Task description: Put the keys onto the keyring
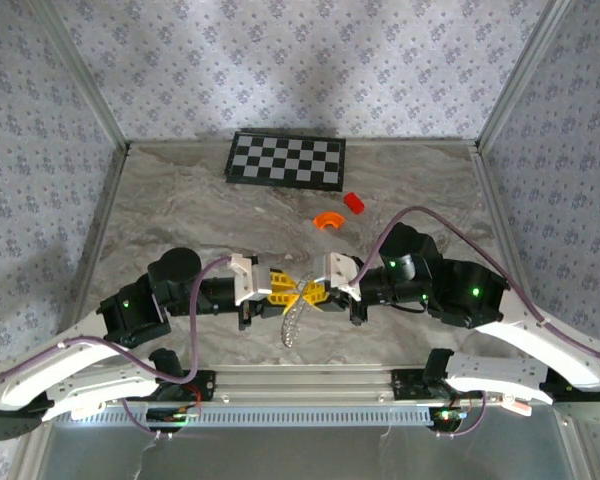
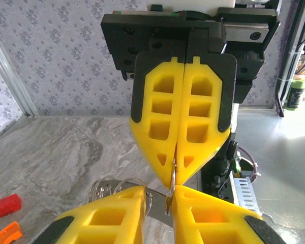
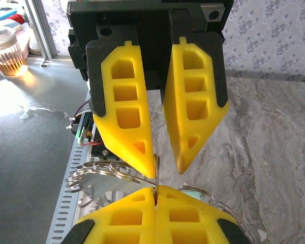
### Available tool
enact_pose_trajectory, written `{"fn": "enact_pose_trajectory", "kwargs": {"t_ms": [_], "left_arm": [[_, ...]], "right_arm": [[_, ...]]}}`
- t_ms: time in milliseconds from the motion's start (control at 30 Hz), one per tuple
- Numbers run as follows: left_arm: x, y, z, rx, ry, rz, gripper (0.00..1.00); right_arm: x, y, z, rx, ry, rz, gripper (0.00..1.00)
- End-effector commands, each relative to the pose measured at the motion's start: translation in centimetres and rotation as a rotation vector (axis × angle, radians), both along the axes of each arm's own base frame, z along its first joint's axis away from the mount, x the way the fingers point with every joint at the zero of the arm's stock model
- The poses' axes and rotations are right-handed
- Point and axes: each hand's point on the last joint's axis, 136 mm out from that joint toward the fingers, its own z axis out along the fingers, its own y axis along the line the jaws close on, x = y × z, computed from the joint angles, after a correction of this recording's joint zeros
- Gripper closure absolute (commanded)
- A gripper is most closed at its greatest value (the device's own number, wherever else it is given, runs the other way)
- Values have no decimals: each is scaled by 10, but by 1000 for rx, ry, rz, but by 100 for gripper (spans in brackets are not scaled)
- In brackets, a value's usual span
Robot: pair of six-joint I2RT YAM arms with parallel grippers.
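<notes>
Yellow finger pads meet nose to nose over the middle of the marbled bench [image 1: 180, 200]. The right pincer [image 2: 175, 174] is clenched on the thin wire of the keyring [image 2: 170, 190], presenting it edge-on to its partner. The left pincer [image 3: 168, 169] stands parted, with one tip just beside the wire. It is not gripping as far as I can judge, and is probably placed to take a second hold. Silver keys [image 1: 292, 322] trail from the ring toward the near edge.
</notes>
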Motion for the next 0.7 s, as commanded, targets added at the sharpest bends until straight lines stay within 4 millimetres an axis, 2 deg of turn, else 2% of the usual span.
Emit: {"fn": "enact_pose_trajectory", "kwargs": {"t_ms": [0, 367, 400, 533, 567, 667], "left_arm": [[-3, 0, 22, -66, -33, -15, 84], [-3, 0, 22, -65, -35, -18, 100], [-3, 0, 22, -65, -36, -17, 100], [0, 1, 21, -65, -37, 1, 100], [1, 2, 20, -64, -36, 11, 100], [8, 3, 17, -54, -33, 51, 100]], "right_arm": [[-5, -1, 20, 55, -34, 21, 100], [-6, -1, 16, 48, -28, 22, 100], [-5, 1, 22, 70, -39, 20, 100], [-3, 1, 22, 74, -36, 12, 100], [-2, 1, 22, 75, -32, 7, 94], [-4, 1, 22, 78, -6, 4, 60]]}}
